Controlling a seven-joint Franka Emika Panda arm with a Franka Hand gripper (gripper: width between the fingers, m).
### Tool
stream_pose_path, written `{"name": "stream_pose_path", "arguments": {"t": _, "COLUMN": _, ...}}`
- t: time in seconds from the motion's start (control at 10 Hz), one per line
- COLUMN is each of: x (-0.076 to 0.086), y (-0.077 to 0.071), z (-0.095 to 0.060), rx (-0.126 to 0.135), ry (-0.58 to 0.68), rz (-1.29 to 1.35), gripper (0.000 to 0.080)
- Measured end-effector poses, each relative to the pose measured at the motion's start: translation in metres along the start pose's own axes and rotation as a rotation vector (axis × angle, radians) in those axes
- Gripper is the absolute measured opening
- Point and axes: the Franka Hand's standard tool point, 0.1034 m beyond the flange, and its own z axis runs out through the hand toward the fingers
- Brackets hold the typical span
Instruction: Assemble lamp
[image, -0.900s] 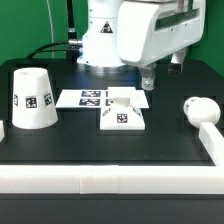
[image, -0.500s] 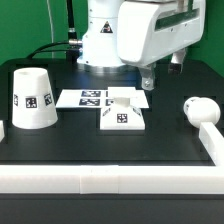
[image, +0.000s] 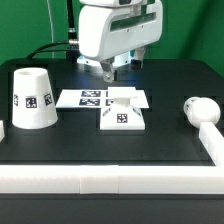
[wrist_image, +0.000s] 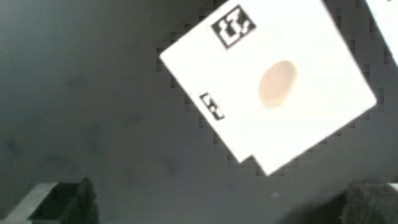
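Black fingers (wrist_image: 54, 200) of the pincer (wrist_image: 214, 202) stand spread wide in the wrist view, one at each side of the picture. We see only bare dark bench (wrist_image: 89, 110) between them. The pincer holds nothing and touches nothing. Below it, a little off the line between its fingertips, lies the white square base (wrist_image: 249, 70) of the lamp. It lies flat on the bench, clear of both fingers. This view lets us make out a round hollow (wrist_image: 276, 83) near the base's middle and a black-and-white tag (wrist_image: 231, 24) by one corner.

Only the exterior view gives us the wider layout and the other two lamp parts. The arm (image: 118, 30) hangs over the far side of the bench. Below its white body both fingers of the pincer show, so we can see the finger gap from there too. The base sits nearer the camera than the pincer. The marker board (image: 85, 97) shows between the two, and whether the base touches or overlaps it we cannot tell. The shade (image: 32, 100) stands upright, wide end down, well apart from the pincer to the exterior view's left. The bulb (image: 198, 109) lies well apart to the exterior view's right, just beside a white rail (image: 212, 140).
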Motion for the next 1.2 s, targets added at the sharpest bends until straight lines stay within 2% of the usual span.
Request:
{"name": "stream_pose_path", "arguments": {"t": 0.3, "x": 0.005, "y": 0.001, "z": -0.001, "rx": -0.001, "ry": 0.004, "rz": 0.045, "gripper": 0.0700}}
{"name": "stream_pose_path", "arguments": {"t": 0.5, "x": 0.005, "y": 0.000, "z": 0.000, "rx": 0.001, "ry": 0.005, "rz": 0.190, "gripper": 0.0700}}
{"name": "stream_pose_path", "arguments": {"t": 0.8, "x": -0.014, "y": -0.010, "z": 0.012, "rx": 0.020, "ry": -0.011, "rz": 0.536, "gripper": 0.0700}}
{"name": "stream_pose_path", "arguments": {"t": 1.2, "x": -0.012, "y": -0.013, "z": 0.013, "rx": 0.038, "ry": -0.006, "rz": 0.795, "gripper": 0.0700}}
